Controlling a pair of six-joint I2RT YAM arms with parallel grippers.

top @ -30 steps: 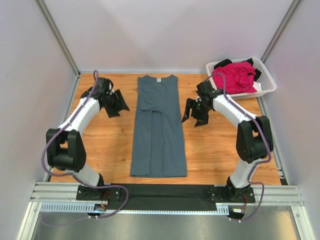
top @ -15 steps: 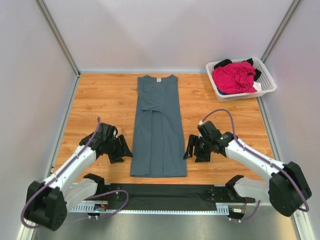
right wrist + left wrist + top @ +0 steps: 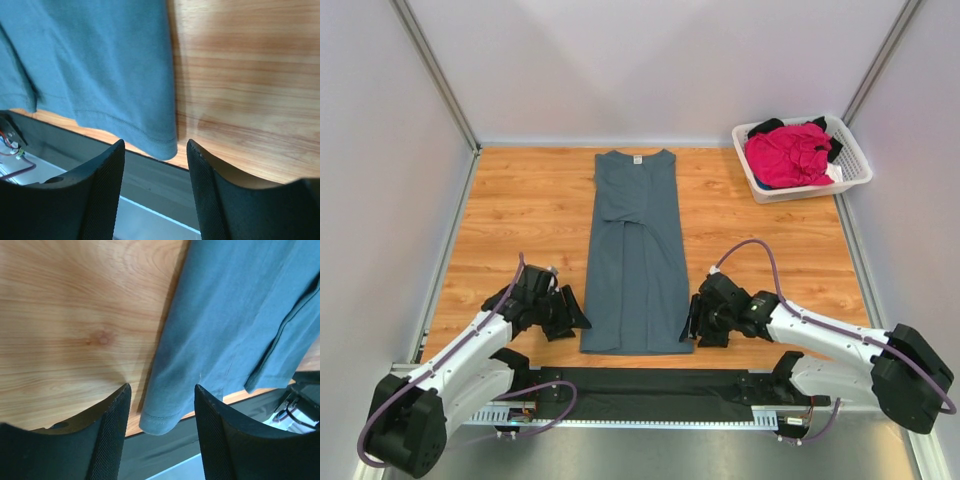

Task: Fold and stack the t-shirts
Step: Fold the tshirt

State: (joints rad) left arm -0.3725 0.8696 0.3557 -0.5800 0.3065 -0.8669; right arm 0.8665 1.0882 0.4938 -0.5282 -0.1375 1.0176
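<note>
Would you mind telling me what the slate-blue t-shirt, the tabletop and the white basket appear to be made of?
The slate-blue t-shirt looks like soft matte cloth: it lies limp, with a stitched hem. The tabletop seems wood or wood-look laminate, with grain and slight sheen. The basket looks like white plastic, with slatted walls.

In the basket [image 3: 800,193], the black t-shirt [image 3: 767,127] lies mostly hidden under the pink t-shirt [image 3: 788,152]. The neck label [image 3: 637,158] of the blue-grey t-shirt [image 3: 635,260] is too small to read from above.
</note>
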